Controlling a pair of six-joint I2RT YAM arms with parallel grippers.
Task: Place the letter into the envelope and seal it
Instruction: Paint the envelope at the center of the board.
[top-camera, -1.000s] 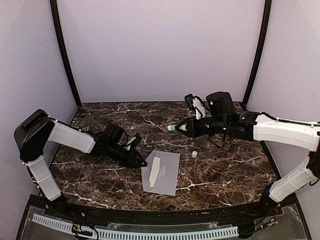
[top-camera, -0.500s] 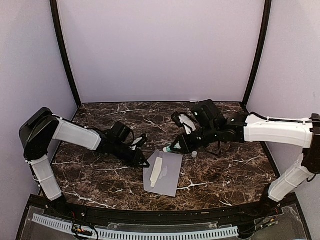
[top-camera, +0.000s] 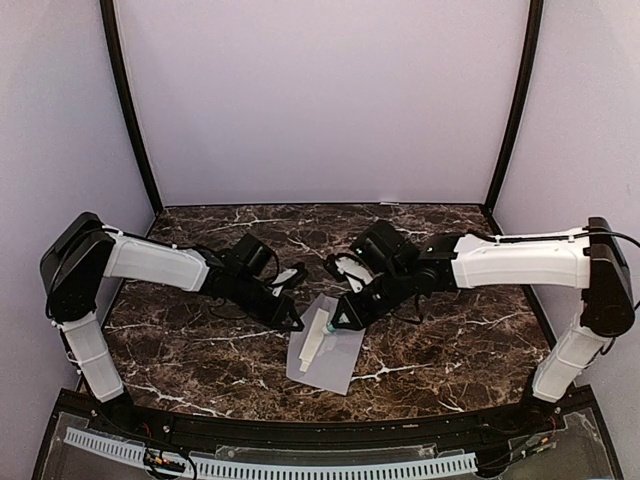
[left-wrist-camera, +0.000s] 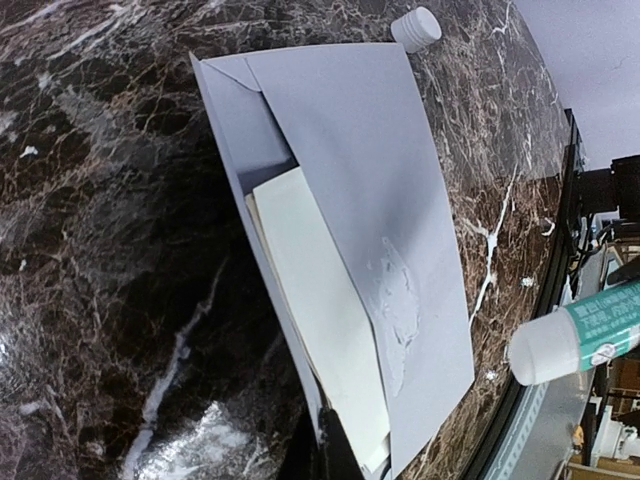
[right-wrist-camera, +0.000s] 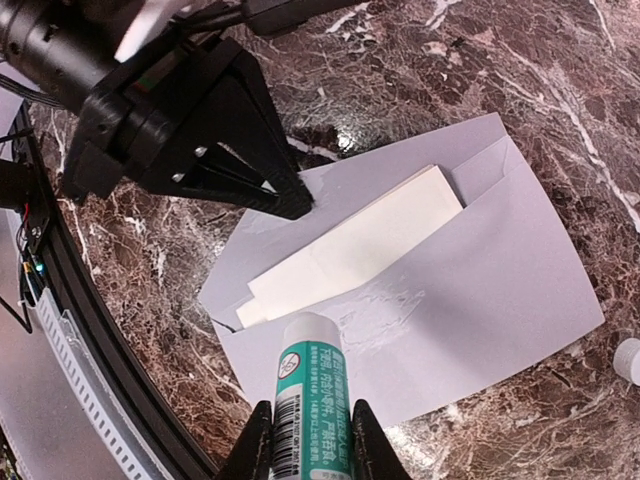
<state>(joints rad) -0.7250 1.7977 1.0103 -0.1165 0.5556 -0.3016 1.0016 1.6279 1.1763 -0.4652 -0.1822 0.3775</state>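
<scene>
1. Table (top-camera: 450, 330), dark marble: under the envelope.
2. Envelope (top-camera: 340, 352), pale lavender: flat on the table, flap open, smear on its face.
3. Left gripper (top-camera: 292, 324): jaws closed, tip pinching the envelope's flap edge.
4. Right gripper (right-wrist-camera: 310, 440): clamped around the glue stick, above the envelope.
5. Letter (top-camera: 311, 345), cream, folded: partly tucked into the envelope's mouth.
6. Glue stick (right-wrist-camera: 310, 395): uncapped, white tip pointing towards the envelope.
7. Cap (left-wrist-camera: 416, 27), white: beside one envelope corner.

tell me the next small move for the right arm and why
Probably lower the glue stick onto the envelope beside the smear: the right tool holds it uncapped above, and the shut left tool seems to pinch the envelope's edge.
</scene>
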